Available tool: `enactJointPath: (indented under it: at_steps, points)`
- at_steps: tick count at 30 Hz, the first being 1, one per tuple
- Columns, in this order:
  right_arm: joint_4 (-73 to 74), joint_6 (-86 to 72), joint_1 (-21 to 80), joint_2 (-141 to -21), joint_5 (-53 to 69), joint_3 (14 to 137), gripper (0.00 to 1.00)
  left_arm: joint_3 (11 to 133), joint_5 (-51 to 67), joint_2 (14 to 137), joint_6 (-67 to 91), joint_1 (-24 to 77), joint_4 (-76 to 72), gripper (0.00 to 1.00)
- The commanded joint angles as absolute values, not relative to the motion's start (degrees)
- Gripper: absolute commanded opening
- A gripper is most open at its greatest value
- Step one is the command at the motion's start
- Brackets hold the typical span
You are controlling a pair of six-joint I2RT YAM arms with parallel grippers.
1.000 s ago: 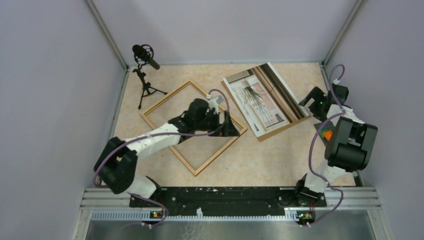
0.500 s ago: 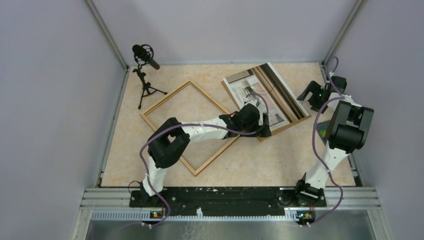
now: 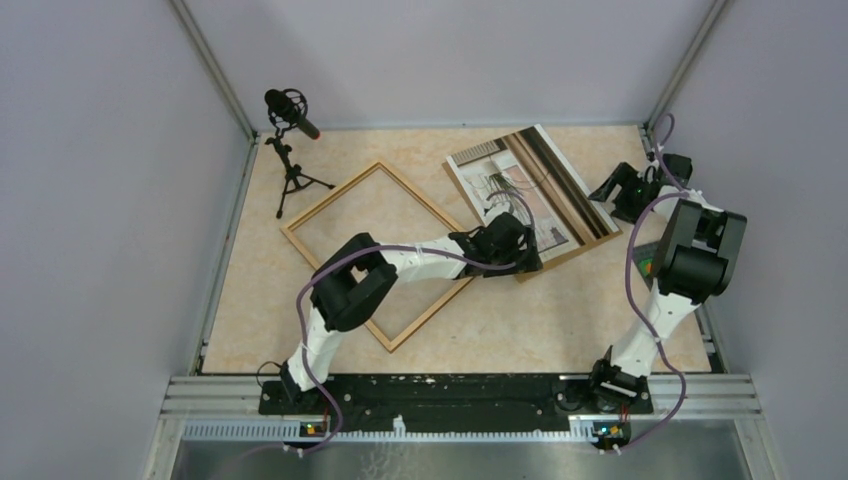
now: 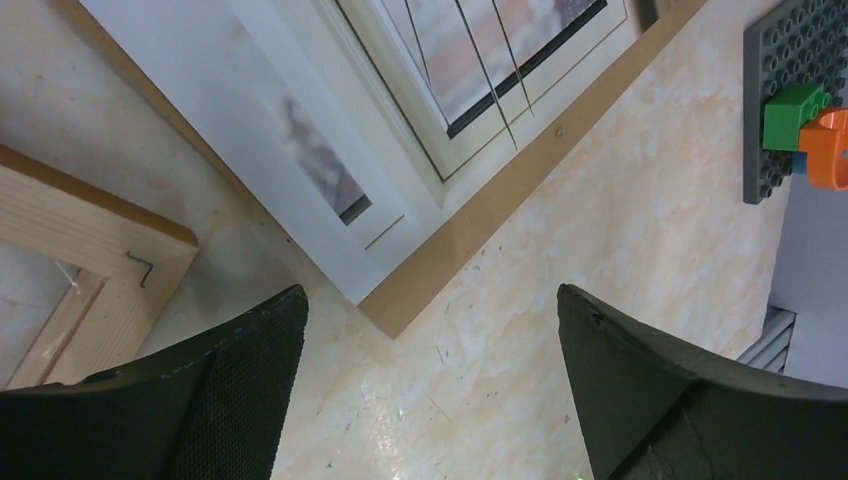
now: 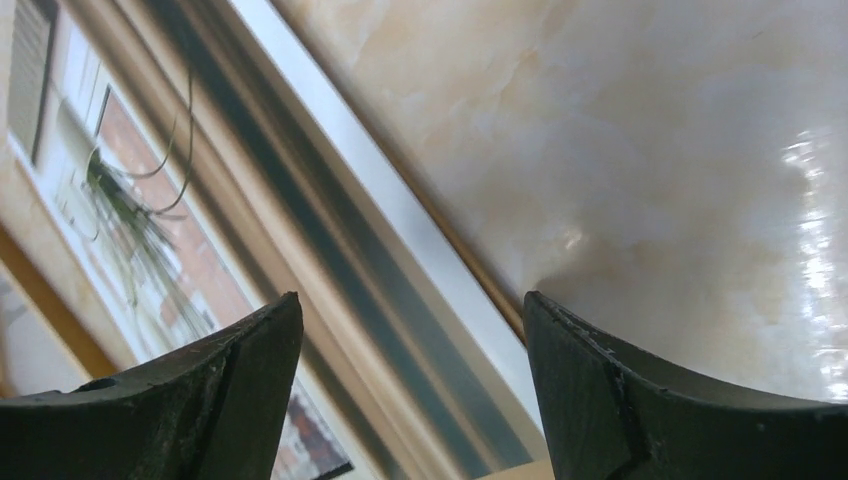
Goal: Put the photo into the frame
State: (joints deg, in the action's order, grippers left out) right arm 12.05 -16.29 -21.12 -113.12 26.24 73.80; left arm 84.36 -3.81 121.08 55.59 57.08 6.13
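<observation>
Left gripper (image 4: 430, 310) swung from frame (image 3: 331, 198) to photo (image 3: 545, 185).

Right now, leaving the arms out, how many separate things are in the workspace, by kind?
Photo: 1
Backing board under it: 1
Wooden frame: 1
Microphone on tripod: 1
Grey brick plate: 1
Green brick on the plate: 1
Orange piece on the plate: 1
Blue brick on the plate: 1
Total: 8

The top camera looks down from high above the near edge, taking in the whole table (image 3: 560, 320). Both wrist cameras face steeply down, very close to it. All three share the photo (image 3: 555, 190): left wrist its near corner, right wrist one long edge.
</observation>
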Motion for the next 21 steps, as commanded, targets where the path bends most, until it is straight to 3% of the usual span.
enactJointPath:
  at_steps: [1, 21]
  points:
    - [12.0, -17.4, -21.3, -112.8, 33.6, 72.6, 0.79, 86.3, -4.0, 124.2, 57.7, 56.5, 8.3, 0.98]
    - [12.2, -19.6, -21.0, -101.9, 36.7, 64.1, 0.78, 85.3, -0.7, 125.0, 59.0, 56.1, 8.3, 0.98]
